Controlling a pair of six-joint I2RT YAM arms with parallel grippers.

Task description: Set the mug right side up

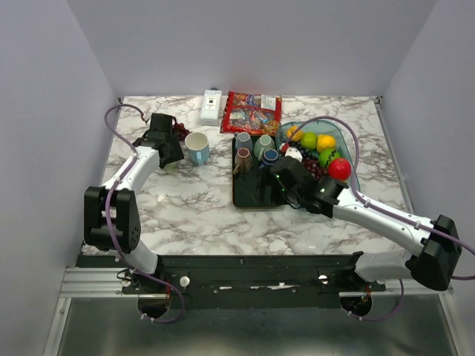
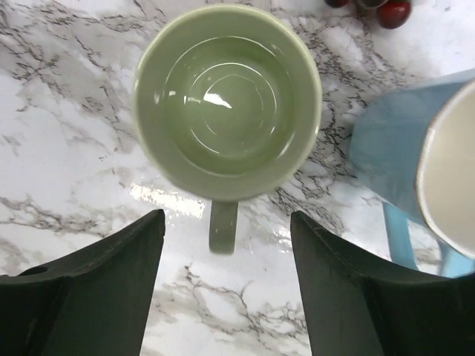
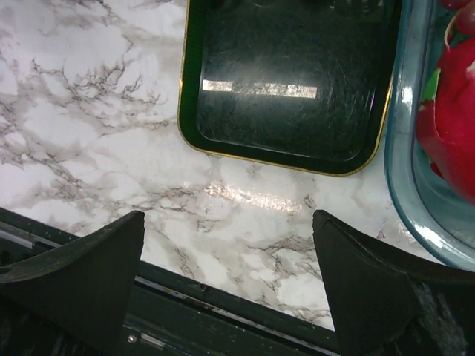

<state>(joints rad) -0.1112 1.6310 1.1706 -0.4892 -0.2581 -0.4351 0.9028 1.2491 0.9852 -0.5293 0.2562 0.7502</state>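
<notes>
Green mug (image 2: 226, 96) upright in left wrist view, obscured overhead

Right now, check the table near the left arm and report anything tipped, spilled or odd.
No spill or damage shows. The green mug stands mouth up and empty in front of the open left tool, beside the blue mug. Only oddity: a few dark red fruits lie loose on the marble, apart from the fruit dish.
</notes>
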